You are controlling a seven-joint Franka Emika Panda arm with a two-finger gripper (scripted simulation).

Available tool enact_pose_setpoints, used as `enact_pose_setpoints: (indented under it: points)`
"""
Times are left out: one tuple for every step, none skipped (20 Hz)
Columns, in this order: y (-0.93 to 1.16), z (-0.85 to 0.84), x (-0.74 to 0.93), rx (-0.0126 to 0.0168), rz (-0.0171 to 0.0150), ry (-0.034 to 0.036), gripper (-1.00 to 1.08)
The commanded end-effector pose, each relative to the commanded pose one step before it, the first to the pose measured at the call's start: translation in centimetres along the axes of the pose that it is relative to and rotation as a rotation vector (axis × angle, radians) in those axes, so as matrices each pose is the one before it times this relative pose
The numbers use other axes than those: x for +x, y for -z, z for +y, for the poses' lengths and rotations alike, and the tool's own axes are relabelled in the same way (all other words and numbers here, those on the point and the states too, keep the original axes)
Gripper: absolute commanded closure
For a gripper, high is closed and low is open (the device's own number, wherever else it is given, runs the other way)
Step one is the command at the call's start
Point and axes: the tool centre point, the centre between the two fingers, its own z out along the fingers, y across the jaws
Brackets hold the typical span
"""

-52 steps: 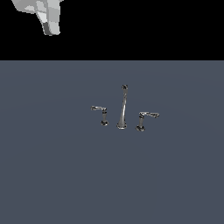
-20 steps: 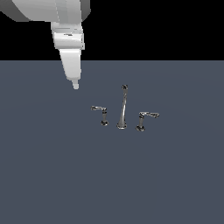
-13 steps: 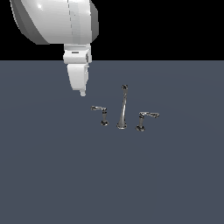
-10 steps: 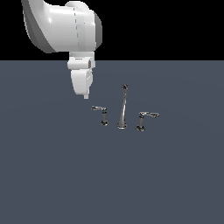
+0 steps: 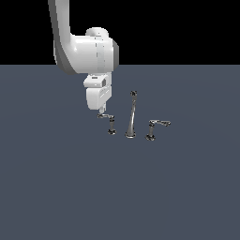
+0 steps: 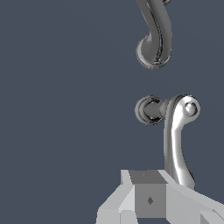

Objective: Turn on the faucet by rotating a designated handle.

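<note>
The faucet is a tiny chrome set on the grey floor, with its tall tapered spout [image 5: 131, 116] in the middle. One handle [image 5: 110, 123] stands on the exterior view's left of the spout, its thin lever pointing away from it. Its twin [image 5: 153, 129] stands on the other side. My gripper [image 5: 100, 111] hangs just above the outer tip of the first handle's lever, fingers together, holding nothing. In the wrist view the handle [image 6: 176, 135] ends right beside my fingertips [image 6: 147, 180], and the spout [image 6: 154, 37] lies beyond. Whether they touch I cannot tell.
The white arm [image 5: 84, 49] comes down from the upper part of the exterior view's left. A flat dark grey floor [image 5: 56, 187] spreads all around the faucet.
The arm has swung in from the upper part of the exterior view's left and come down, bringing the gripper to the tip of the nearer handle's lever. The faucet parts have not moved.
</note>
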Motion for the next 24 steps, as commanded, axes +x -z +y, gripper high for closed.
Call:
enact_pose_setpoints:
  points:
    - [-0.728, -0.758, 0.427, 0.00002, -0.00076, -0.03707, 1.08]
    - [-0.216, -0.213, 0.130, -0.00033, -0.00036, -0.01063, 1.08]
    - [-0.182, -0.180, 0.110, -0.00029, -0.00034, -0.00899, 1.08]
    - [-0.147, -0.147, 0.090, -0.00024, -0.00031, -0.00735, 1.08]
    - [-0.113, -0.114, 0.069, -0.00019, -0.00026, -0.00569, 1.08]
    - [-0.080, -0.081, 0.049, -0.00014, -0.00020, -0.00405, 1.08]
    - [-0.048, -0.049, 0.030, -0.00009, -0.00012, -0.00244, 1.08]
    - [-0.016, -0.017, 0.012, -0.00003, -0.00004, -0.00084, 1.08]
    - [0.000, 0.000, 0.000, 0.00000, 0.00000, 0.00000, 1.08]
    - [0.000, 0.000, 0.000, 0.00000, 0.00000, 0.00000, 1.08]
    - [0.000, 0.000, 0.000, 0.00000, 0.00000, 0.00000, 1.08]
    - [-0.004, 0.027, 0.010, -0.00036, 0.00026, 0.00087, 1.08]
    - [0.000, 0.315, -0.151, 0.00000, 0.00000, 0.00000, 1.08]
    - [0.000, 0.319, -0.153, 0.00000, 0.00000, 0.00000, 1.08]
    - [0.000, 0.322, -0.154, 0.00000, 0.00000, 0.00000, 1.08]
    - [0.013, 0.313, -0.122, 0.00002, -0.00049, -0.00049, 1.08]
    - [0.000, 0.328, -0.158, 0.00000, 0.00000, 0.00000, 1.08]
    - [0.000, 0.331, -0.160, 0.00000, 0.00000, 0.00000, 1.08]
    - [0.000, 0.334, -0.161, 0.00000, 0.00000, 0.00000, 1.08]
    - [0.009, 0.330, -0.140, 0.00000, -0.00037, -0.00032, 1.08]
    - [0.000, 0.341, -0.165, 0.00000, 0.00000, 0.00000, 1.08]
    - [0.000, 0.344, -0.167, 0.00000, 0.00000, 0.00000, 1.08]
    - [0.010, 0.339, -0.147, 0.00000, -0.00037, -0.00032, 1.08]
    - [0.000, 0.351, -0.172, 0.00000, 0.00000, 0.00000, 1.08]
